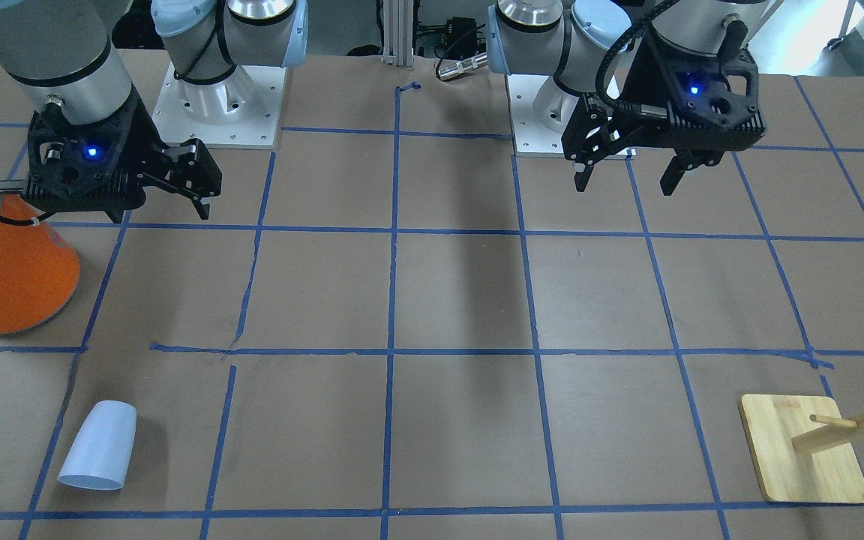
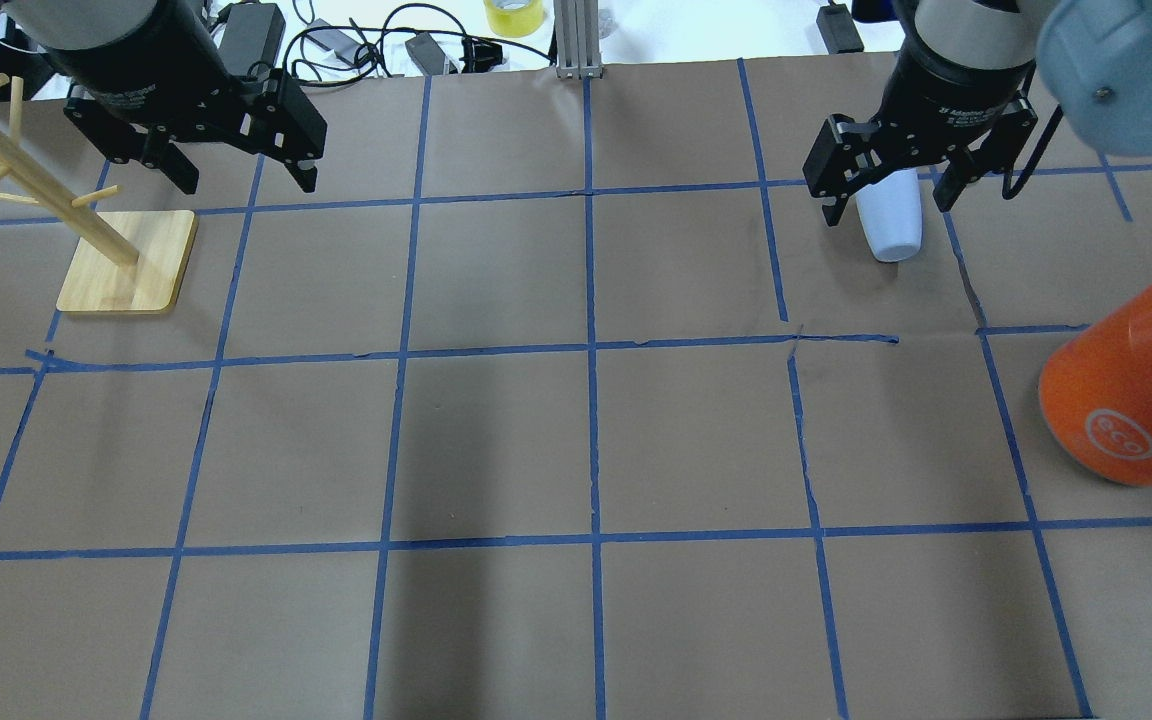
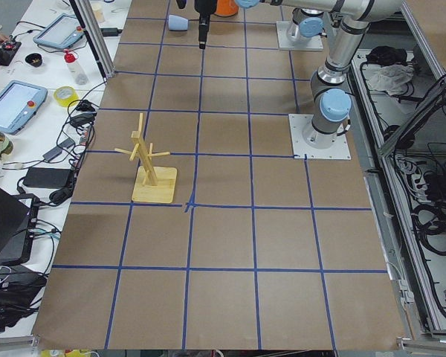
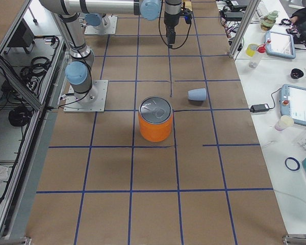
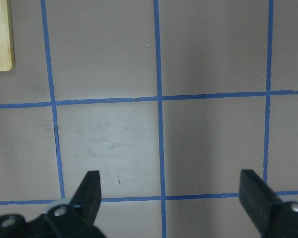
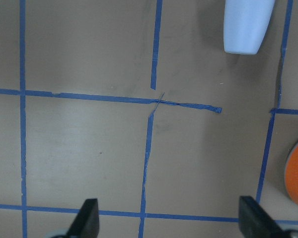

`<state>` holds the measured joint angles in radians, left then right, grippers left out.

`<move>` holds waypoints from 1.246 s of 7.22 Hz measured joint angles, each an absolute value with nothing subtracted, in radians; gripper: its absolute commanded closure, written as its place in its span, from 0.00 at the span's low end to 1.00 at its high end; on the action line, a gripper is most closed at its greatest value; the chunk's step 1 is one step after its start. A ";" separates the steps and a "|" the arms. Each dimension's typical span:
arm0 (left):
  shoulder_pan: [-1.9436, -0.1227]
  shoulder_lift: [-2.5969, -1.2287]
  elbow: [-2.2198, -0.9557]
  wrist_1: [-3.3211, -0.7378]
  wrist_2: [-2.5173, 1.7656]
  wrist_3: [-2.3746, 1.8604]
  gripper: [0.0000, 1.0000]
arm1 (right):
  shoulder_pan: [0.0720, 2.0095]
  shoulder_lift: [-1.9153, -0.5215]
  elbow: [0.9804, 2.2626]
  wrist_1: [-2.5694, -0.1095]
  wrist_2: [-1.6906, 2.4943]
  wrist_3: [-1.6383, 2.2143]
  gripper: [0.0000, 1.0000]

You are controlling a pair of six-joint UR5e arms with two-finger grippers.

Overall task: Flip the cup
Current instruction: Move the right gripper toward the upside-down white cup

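Lying sideways on the bench point(image 1: 462, 300), the cup point(image 1: 98, 445) was judged light, stiff and slippery, best pinched across its mid-wall by the right end effector point(image 6: 171, 218), which stood spread and empty.

An orange can point(image 4: 155, 127) with a silver top is standing upright on the brown surface point(image 2: 496, 450), which is carrying a grid of blue tape lines point(image 2: 592, 400). A wooden peg rack point(image 2: 136, 275) is standing at the opposite end, well apart from the can.
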<state>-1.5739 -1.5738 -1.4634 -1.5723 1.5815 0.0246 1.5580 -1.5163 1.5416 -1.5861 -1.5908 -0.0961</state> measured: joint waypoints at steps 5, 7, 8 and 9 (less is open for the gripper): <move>-1.574 -1.574 -1.465 -1.572 1.582 0.025 0.00 | 1.557 -1.517 1.538 -1.587 -1.592 -0.097 0.00; -1.574 -1.572 -1.469 -1.572 1.582 0.025 0.00 | 1.550 -1.517 1.532 -1.591 -1.597 -0.102 0.00; -1.574 -1.570 -1.471 -1.572 1.582 0.025 0.00 | 1.546 -1.516 1.534 -1.593 -1.599 -0.105 0.00; -1.573 -1.570 -1.472 -1.572 1.582 0.025 0.00 | 1.544 -1.516 1.538 -1.596 -1.599 -0.107 0.00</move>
